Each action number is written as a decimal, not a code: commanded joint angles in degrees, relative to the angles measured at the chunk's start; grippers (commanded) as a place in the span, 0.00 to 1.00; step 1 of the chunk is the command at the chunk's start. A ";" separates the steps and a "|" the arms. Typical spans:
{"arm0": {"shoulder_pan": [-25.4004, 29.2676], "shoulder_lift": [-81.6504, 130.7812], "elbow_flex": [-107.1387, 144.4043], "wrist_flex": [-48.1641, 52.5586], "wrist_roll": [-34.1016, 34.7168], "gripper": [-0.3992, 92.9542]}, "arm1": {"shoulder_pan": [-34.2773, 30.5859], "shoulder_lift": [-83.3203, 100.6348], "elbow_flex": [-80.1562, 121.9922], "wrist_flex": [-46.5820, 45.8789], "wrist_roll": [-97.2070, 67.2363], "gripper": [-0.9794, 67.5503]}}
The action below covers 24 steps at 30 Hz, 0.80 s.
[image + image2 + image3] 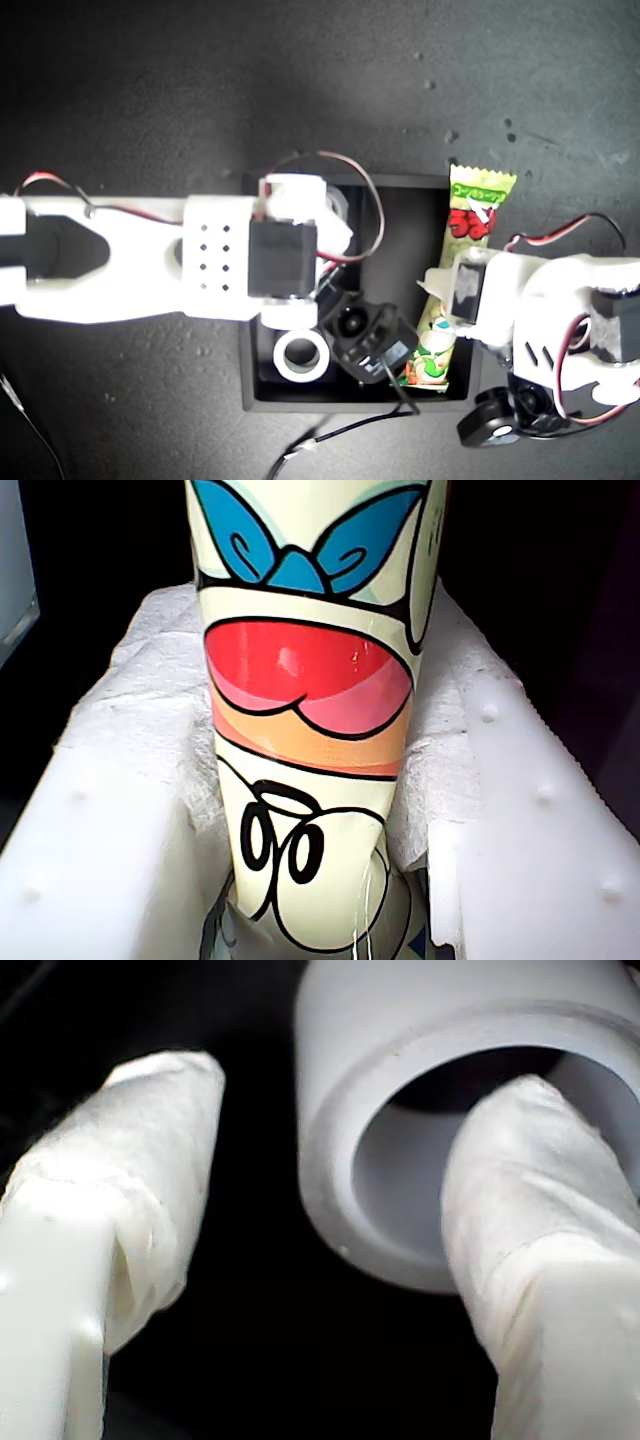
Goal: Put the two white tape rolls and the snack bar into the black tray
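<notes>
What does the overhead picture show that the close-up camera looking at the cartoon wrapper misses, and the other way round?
Only the exterior view shows the black tray, a white tape roll lying in it, both arms, and the whole length of the snack bar, which slants over the tray's wall at the exterior view's right. Only the first wrist view shows the wrapper's print close up, a red mouth and a blue bow, and the padded fingers of my first claw pressed against both sides of the bar. Both show that claw shut on the snack bar.
</notes>
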 commanded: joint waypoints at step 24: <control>5.98 104.85 101.51 -21.97 -22.41 0.06 | 6.68 -0.18 -38.58 28.21 -1.49 0.41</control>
